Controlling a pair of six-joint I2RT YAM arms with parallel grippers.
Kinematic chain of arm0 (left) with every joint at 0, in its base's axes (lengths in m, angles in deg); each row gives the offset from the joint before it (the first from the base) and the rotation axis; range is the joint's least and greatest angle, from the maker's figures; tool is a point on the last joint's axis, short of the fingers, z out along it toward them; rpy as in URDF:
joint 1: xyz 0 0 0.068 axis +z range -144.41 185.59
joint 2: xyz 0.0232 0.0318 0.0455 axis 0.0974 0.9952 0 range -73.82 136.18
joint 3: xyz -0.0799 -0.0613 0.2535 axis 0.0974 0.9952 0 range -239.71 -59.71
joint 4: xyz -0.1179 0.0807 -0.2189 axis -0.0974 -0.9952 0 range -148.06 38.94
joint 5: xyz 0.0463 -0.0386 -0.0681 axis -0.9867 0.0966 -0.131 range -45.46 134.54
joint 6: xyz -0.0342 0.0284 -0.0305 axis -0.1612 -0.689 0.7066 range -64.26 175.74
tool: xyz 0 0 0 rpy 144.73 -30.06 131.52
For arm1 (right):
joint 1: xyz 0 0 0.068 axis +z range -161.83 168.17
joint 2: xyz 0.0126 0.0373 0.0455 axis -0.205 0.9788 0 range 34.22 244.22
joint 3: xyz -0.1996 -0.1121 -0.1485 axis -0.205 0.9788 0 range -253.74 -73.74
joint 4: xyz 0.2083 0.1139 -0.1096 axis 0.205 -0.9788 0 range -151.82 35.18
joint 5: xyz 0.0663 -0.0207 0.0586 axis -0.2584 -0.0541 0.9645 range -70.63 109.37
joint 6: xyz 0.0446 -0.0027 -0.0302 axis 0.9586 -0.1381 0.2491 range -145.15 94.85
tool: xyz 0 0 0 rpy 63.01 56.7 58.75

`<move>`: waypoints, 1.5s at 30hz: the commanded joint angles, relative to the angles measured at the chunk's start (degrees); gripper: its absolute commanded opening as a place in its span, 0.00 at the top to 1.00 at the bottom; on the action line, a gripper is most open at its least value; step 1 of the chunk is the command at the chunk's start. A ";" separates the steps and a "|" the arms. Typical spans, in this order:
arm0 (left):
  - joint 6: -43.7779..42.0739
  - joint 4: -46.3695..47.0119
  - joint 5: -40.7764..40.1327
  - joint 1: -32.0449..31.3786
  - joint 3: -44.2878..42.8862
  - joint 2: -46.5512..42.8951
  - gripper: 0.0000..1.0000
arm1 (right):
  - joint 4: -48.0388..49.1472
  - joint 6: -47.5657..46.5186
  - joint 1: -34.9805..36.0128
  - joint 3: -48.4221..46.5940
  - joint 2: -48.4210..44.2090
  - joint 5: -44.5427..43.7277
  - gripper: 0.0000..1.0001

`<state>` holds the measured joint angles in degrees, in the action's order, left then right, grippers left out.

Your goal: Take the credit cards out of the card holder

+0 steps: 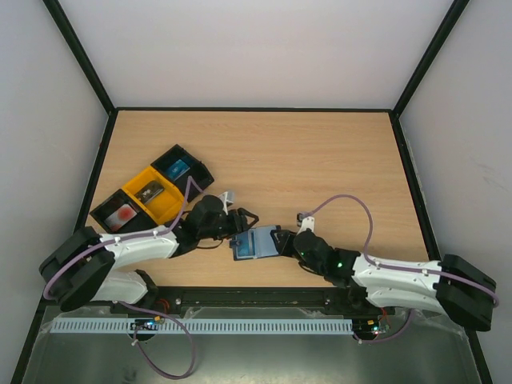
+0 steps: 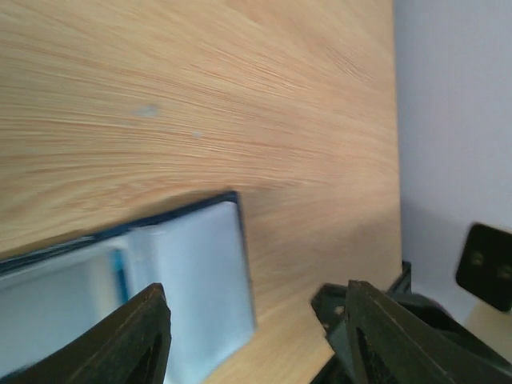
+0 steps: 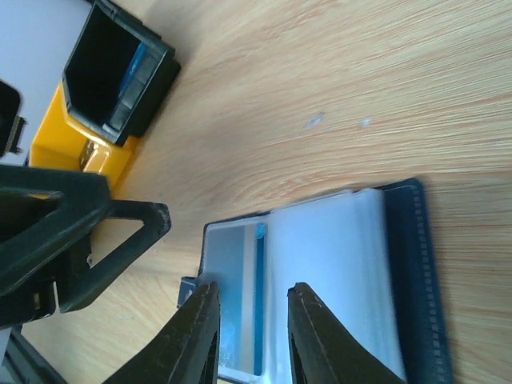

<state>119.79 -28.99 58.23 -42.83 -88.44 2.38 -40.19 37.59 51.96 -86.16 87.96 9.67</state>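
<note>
The card holder [image 1: 254, 242] lies open on the worktop [image 1: 320, 160] between both arms. A light-blue credit card [image 3: 238, 264], thin, stiff and probably slick, suits an edge pinch. Left tool [image 2: 252, 320] released; right tool [image 3: 254, 300] narrow astride it, grip unclear

Top view looks down from above and behind the arms [image 1: 144, 244]. Both wrist views sit close over the worktop [image 1: 320, 160], sharing the card holder [image 1: 254, 244].
</note>
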 commanded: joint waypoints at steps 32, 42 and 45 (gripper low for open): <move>-7.12 -6.31 0.38 5.36 10.10 0.64 0.94 | 12.17 -1.84 -0.50 -10.89 32.34 12.29 0.85; -7.25 -6.44 0.10 5.36 10.16 0.65 0.95 | 13.24 -1.80 -0.67 -10.41 33.21 12.54 0.84; -6.86 -5.75 0.29 5.36 10.16 1.16 0.95 | 17.15 -0.58 -1.01 -9.11 33.67 14.68 0.84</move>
<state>113.52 -34.98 59.13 -37.83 -79.13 2.86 -27.45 35.64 51.50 -96.41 120.59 23.40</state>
